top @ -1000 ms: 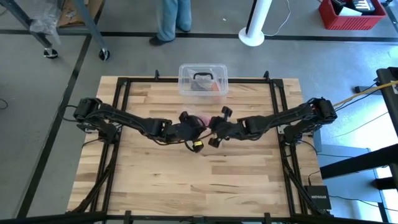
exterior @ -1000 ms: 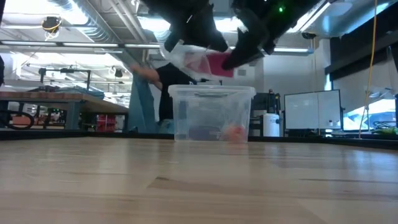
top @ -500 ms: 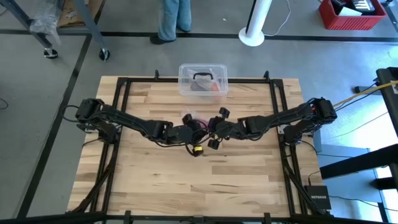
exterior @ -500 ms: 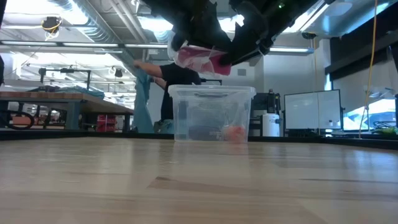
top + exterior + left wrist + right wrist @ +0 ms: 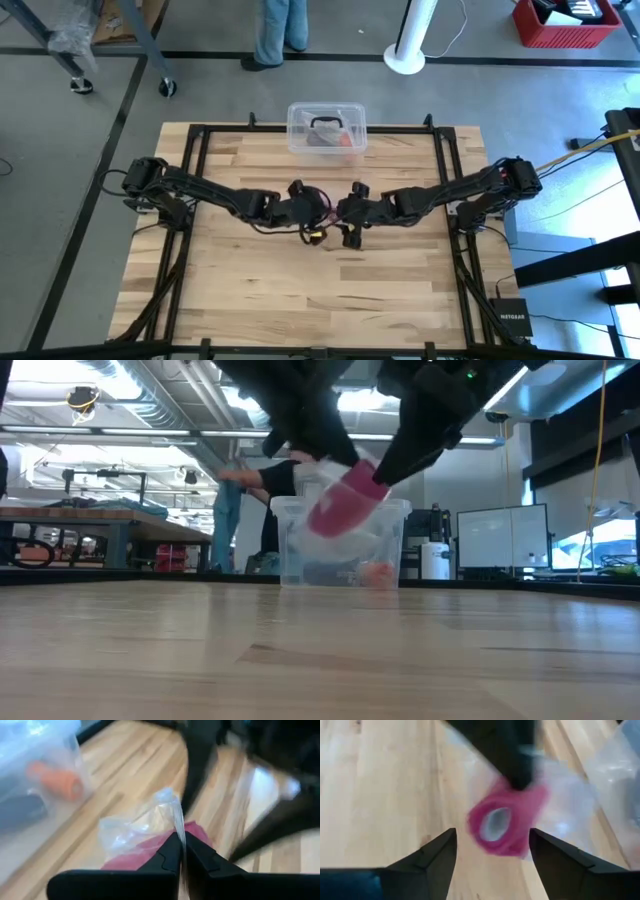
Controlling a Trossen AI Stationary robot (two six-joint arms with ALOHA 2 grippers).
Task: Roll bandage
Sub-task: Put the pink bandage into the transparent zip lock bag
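The pale wooden counter with a black frame around its edges carries both dark arms, which reach in from opposite sides and meet near its middle. At the counter's far edge stands a clear plastic box with a black handle; an orange object shows through its wall in the left wrist view, and in the low view it shows behind the grippers. The left gripper sits just left of the meeting point, raised above the counter; its fingers are clenched on the thin wall of a small clear plastic bag, which hangs crumpled from the pinch. The right gripper faces it from just beside, and its fingers are spread apart, gripping nothing, with the bag between and beyond them. Inside the bag sits the bandage, a small pink-red roll of soft fabric with a hollow centre that faces the right wrist camera. In the low view the roll hangs tilted below the two grippers, clear of the counter surface and in front of the box. Beyond the counter's far edge a person in blue trousers stands on the grey floor.
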